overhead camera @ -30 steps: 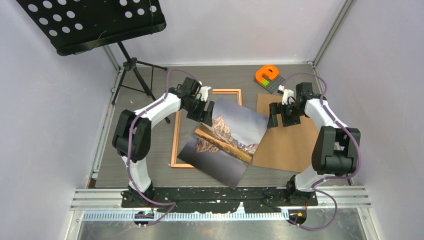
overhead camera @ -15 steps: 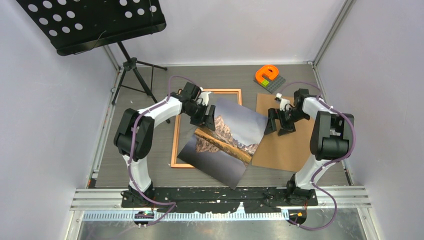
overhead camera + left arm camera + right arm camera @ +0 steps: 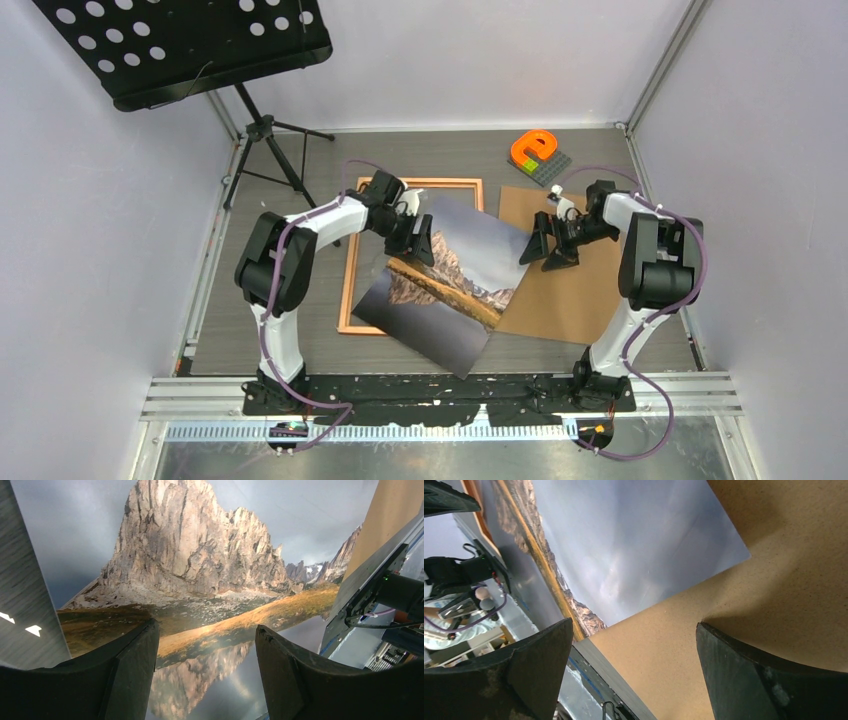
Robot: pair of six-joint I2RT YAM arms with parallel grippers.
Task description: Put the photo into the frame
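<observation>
- The left end effector (image 3: 420,246) is released, jaws spread, with the photo (image 3: 450,290) directly beneath it.
- The photo lies askew over the frame (image 3: 348,290) and the brown backing board (image 3: 575,290).
- The right end effector (image 3: 538,250) is released too, with the photo's corner just beside it.
- Best to square the print to the frame's border first; the glossy sheet will probably slide.

A lab test cell is shown. The table (image 3: 450,155) is enclosed by plain white walls (image 3: 450,60) and aluminium rails (image 3: 170,397).
</observation>
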